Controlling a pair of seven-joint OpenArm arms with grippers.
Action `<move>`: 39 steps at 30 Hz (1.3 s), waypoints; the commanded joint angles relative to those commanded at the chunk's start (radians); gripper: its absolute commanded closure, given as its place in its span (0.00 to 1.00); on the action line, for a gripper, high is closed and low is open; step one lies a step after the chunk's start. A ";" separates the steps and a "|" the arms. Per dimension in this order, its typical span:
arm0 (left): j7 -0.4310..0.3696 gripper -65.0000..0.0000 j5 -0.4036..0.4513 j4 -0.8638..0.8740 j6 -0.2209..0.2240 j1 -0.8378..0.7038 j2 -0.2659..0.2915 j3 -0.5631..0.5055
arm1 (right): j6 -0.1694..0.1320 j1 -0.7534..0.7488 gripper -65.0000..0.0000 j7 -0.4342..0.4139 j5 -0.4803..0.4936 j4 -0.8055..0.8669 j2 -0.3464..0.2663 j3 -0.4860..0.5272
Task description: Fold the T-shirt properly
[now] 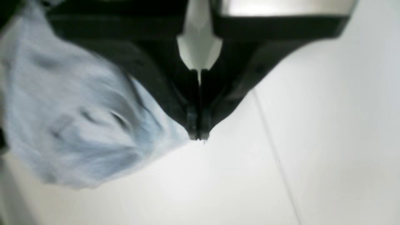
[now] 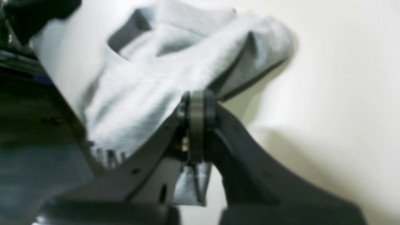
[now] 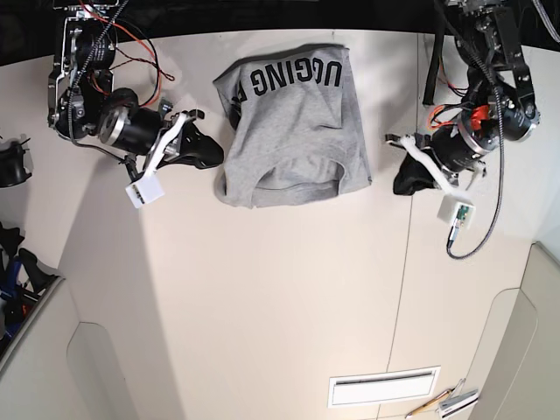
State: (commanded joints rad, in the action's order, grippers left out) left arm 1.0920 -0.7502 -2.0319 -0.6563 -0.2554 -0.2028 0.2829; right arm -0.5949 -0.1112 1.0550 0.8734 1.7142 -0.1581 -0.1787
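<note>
The grey T-shirt (image 3: 293, 122) lies folded over on the white table (image 3: 280, 297) at the back centre, with black lettering along its far edge. My right gripper (image 3: 213, 154) is at the shirt's left edge. In the right wrist view its jaws (image 2: 197, 97) are closed with grey cloth (image 2: 150, 78) lying on the table beyond the tips and showing between the fingers. My left gripper (image 3: 401, 181) is just right of the shirt, a little apart from it. In the left wrist view it (image 1: 198, 137) is shut and empty, with the blurred shirt (image 1: 75, 118) beside it.
A white box on a cable (image 3: 457, 213) hangs under the left arm. A floor vent (image 3: 383, 387) and pens (image 3: 451, 402) lie at the front right. Dark gear (image 3: 13, 162) stands at the left edge. A seam (image 3: 407, 289) runs down the table.
</note>
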 joint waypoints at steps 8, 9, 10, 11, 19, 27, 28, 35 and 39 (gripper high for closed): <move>0.031 1.00 -0.182 -0.067 -0.042 -0.185 0.007 -0.022 | -0.011 -0.059 1.00 0.007 0.130 0.020 0.006 0.020; 0.031 1.00 -0.194 -0.067 -0.042 -0.185 0.006 -0.036 | -0.019 -0.058 1.00 0.019 0.154 0.020 0.009 0.033; 0.031 1.00 -0.204 -0.067 -0.042 -0.186 0.006 -0.053 | -0.021 -0.058 1.00 0.024 0.165 0.020 0.013 0.047; 0.032 1.00 -0.203 -0.066 -0.042 -0.186 0.006 -0.077 | -0.022 -0.059 1.00 0.027 0.165 0.020 0.019 0.063; -0.034 1.00 -0.116 0.142 -0.042 -0.134 0.006 -0.180 | -0.021 -0.049 1.00 -0.016 0.076 0.012 0.089 0.211; -0.035 1.00 -0.030 0.292 -0.042 -0.007 0.006 -0.180 | -0.018 0.052 1.00 -0.090 -0.066 -0.149 0.089 0.253; -0.039 1.00 -0.021 0.296 -0.042 0.002 0.006 -0.180 | -0.018 0.072 1.00 -0.093 -0.067 -0.179 0.089 0.253; -0.083 1.00 0.085 0.298 -0.042 0.064 0.006 -0.180 | -0.018 0.223 1.00 -0.120 -0.100 -0.383 0.089 0.253; -0.103 1.00 0.111 0.298 -0.037 0.076 0.006 -0.179 | -0.018 0.270 1.00 -0.120 -0.096 -0.401 0.089 0.253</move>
State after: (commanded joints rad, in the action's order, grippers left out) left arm 0.9894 -0.6395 -1.7340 -0.6930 -0.1795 -0.1970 0.1036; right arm -0.6128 0.1585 0.9352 0.7776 1.3132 -0.0689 0.0742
